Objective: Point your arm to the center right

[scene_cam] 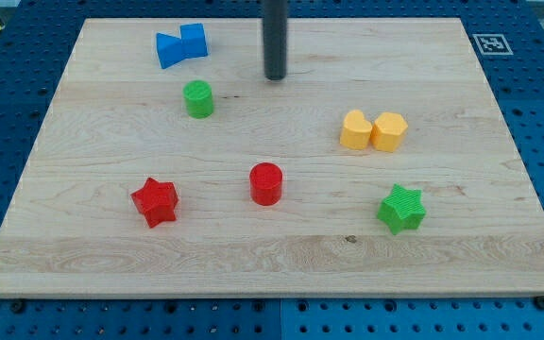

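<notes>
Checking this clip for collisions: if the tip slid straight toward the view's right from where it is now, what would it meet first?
Probably nothing. My tip sits near the view's top centre; the yellow blocks lie lower in the view, so a straight rightward line looks free to the board edge, though depth is uncertain.

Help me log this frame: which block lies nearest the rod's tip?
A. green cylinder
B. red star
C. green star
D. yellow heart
A: my tip sits near the view's top, and the green cylinder just to its lower left is closer than any other block.
</notes>
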Robot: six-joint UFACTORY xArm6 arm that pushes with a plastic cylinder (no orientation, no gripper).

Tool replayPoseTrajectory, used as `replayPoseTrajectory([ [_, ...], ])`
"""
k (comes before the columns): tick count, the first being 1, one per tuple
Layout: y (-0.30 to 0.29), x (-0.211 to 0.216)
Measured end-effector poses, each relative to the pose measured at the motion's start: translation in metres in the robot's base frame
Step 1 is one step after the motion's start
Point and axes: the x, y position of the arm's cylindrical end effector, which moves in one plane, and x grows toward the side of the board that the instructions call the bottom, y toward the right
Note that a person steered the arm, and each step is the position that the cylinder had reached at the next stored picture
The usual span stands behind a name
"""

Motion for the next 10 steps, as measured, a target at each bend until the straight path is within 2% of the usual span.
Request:
replayPoseTrajectory([
  [3,0.040,0.006],
  [6,0.055,0.006],
  [7,0.093,0.007],
  [8,0.101,0.007],
  [10,0.162,0.047],
])
